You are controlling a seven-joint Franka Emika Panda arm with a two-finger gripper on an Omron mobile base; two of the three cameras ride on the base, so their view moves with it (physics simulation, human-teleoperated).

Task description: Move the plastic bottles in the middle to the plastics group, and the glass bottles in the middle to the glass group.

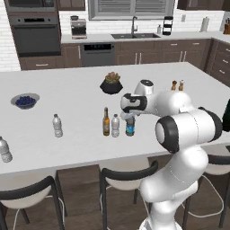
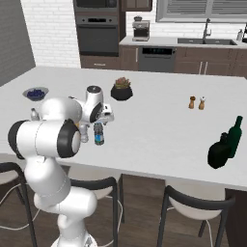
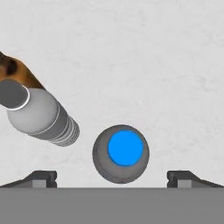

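- The gripper (image 3: 112, 177), jaws wide and empty, hangs directly above the blue-capped bottle (image 3: 121, 154).
- The bottle looks light, smooth and tippy; its body below the cap seems the safest hold.

Three bottles stand upright in a close row at the centre of the left base view: an amber long-necked glass bottle (image 1: 106, 121), a clear ribbed bottle (image 1: 115, 126) with a dark grey cap just right of it, then a dark blue-capped bottle (image 1: 130, 126). Two more clear water bottles (image 1: 57, 125) stand well apart at the left, the second (image 1: 4, 149) at the frame's left edge.
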